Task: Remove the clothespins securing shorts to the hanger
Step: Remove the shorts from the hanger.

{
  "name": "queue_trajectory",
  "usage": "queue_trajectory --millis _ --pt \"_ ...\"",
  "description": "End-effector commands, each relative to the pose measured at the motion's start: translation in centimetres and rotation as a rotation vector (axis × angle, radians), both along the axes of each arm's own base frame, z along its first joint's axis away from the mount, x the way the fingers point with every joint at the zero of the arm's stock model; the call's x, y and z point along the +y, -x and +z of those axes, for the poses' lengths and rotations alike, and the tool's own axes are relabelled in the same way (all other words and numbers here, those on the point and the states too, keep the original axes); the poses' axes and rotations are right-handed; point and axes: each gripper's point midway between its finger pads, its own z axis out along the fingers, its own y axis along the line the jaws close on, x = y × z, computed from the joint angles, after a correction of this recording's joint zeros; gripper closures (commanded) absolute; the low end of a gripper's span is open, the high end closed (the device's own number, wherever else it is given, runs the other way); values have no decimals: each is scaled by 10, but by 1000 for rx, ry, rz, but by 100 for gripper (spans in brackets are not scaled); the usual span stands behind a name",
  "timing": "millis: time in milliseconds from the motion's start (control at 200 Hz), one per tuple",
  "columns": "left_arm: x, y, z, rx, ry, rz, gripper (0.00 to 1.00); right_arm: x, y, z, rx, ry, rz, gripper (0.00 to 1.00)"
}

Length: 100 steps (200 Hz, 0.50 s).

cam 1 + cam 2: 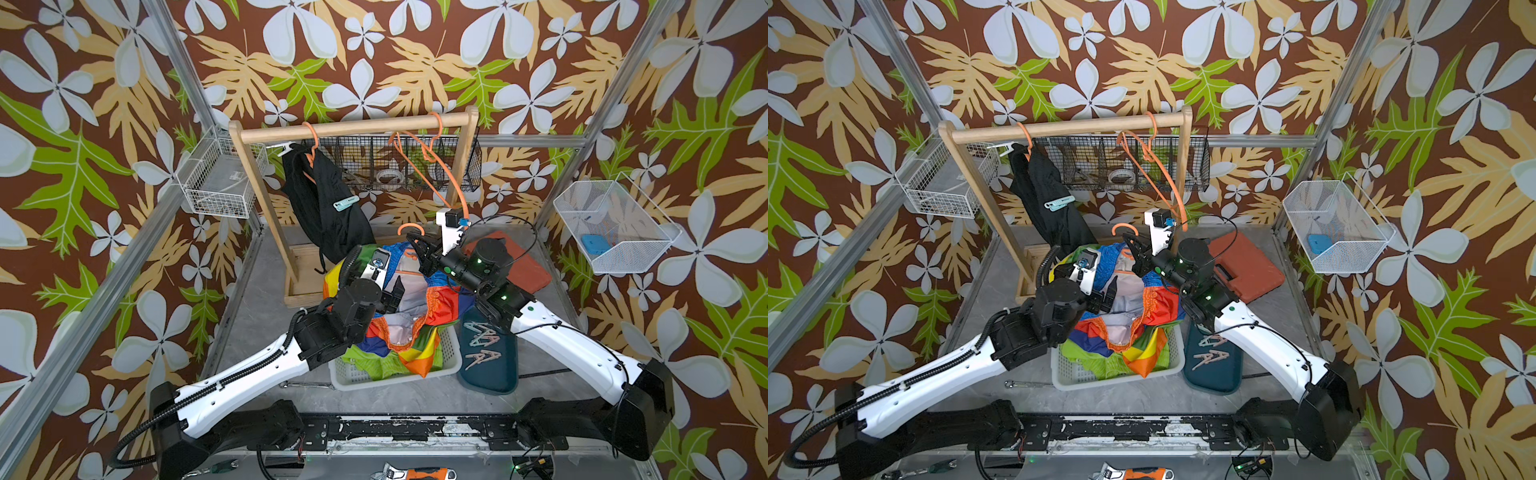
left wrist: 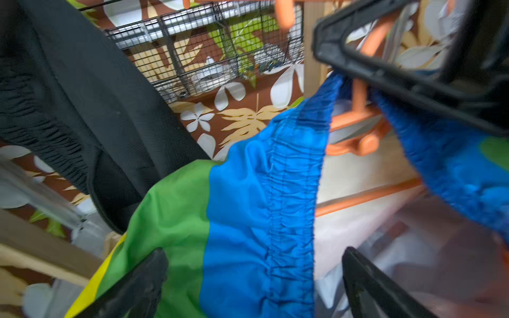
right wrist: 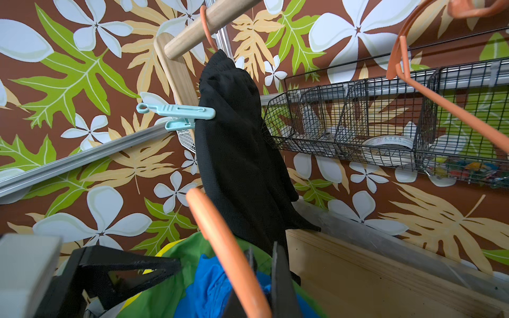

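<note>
The colour-blocked shorts (image 1: 415, 316) hang over the white basket (image 1: 451, 357) on an orange hanger (image 1: 409, 228). My right gripper (image 1: 420, 249) is shut on the hanger (image 3: 220, 234) just below its hook. My left gripper (image 2: 254, 261) stands open, with the shorts' blue waistband (image 2: 289, 192) between its fingers (image 2: 154, 269) and no clothespin showing there. Black shorts (image 1: 328, 208) hang from the rack with a mint clothespin (image 3: 179, 111) clipped on them. Several loose clothespins (image 1: 482, 338) lie on the dark teal tray (image 1: 490, 374). Lime green shorts (image 1: 365, 361) lie in the basket.
The wooden rack (image 1: 353, 124) stands at the back with bare orange hangers (image 1: 440, 166) on its bar. Behind it is a black wire basket (image 1: 469, 166). A red case (image 1: 528, 266) lies at the right rear. White wire baskets (image 1: 220, 178) (image 1: 615, 224) hang on both sides.
</note>
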Motion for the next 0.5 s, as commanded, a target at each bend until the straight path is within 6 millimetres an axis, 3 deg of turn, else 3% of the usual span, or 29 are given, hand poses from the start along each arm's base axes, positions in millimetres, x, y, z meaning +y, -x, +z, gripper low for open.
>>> queue_trajectory --millis 0,105,205,260,325,345,495 --pt "18 -5 -6 3 -85 118 0 -3 4 14 -49 -16 0 100" --pt "16 -8 -14 19 -106 141 0 -4 6 15 -52 -17 0 100" --pt "17 -10 -21 33 -142 159 16 -7 9 17 -58 -23 -1 100" --pt "16 -11 -23 38 -149 161 38 -7 9 17 -58 -23 -1 100" --pt "16 -11 -23 35 -145 167 89 -7 10 16 -56 -22 0 100" --pt "17 -11 -21 32 -142 172 100 -7 10 16 -56 -21 -1 100" --pt "21 -11 -5 3 -104 175 100 -7 11 7 -48 -5 2 100"
